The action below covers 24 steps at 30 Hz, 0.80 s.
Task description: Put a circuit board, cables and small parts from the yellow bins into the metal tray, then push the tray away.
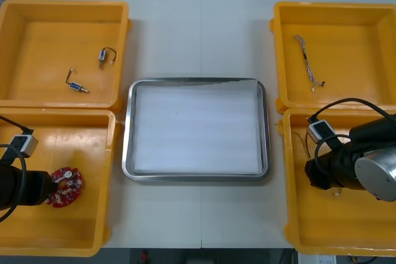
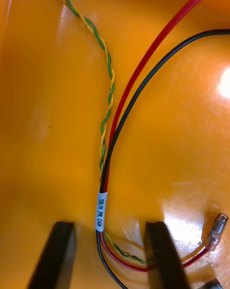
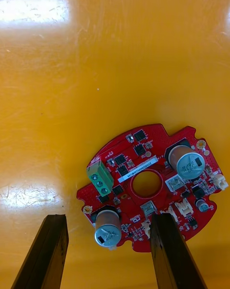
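Looking down, you have a light table with the metal tray, white inside, between four yellow bins. Your left gripper hangs low in the near left bin, fingers wide, the round red circuit board flat on the bin floor just beside one finger. Your right gripper is down in the near right bin, fingers spread astride a red and black cable bundle.

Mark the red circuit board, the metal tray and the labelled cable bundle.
red circuit board [image 3: 99, 176]: left wrist view, on its green terminal block.
metal tray [image 1: 195, 177]: front view, on its near rim.
cable bundle [image 2: 101, 211]: right wrist view, on its white label.
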Motion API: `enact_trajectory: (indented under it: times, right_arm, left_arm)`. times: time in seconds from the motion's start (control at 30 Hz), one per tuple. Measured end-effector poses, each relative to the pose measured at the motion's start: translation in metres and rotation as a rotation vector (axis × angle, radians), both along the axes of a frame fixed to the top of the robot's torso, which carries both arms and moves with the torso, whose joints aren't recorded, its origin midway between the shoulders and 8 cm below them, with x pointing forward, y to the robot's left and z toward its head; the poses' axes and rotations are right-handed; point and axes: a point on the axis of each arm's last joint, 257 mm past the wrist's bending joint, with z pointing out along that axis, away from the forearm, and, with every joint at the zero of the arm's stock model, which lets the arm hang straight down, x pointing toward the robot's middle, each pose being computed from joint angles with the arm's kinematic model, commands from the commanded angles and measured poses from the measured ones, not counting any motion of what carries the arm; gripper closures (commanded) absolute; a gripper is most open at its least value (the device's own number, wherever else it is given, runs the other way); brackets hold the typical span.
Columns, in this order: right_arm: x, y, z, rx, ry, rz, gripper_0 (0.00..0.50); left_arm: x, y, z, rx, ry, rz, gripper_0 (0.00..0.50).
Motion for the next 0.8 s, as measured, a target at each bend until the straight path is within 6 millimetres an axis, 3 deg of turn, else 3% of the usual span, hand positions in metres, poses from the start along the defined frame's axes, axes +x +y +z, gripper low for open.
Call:
enact_trajectory:
  times: [0.47, 0.8]
  right_arm:
    - [-0.003, 0.001, 0.004, 0.013, 0.007, -0.003, 0.500]
    - [-0.022, -0.014, 0.058, -0.024, 0.006, -0.024, 0.500]
  left_arm:
    - [0.001, 0.010, -0.014, 0.002, -0.003, 0.028, 0.000]
    - [-0.006, 0.011, -0.021, 0.006, 0.006, 0.028, 0.000]
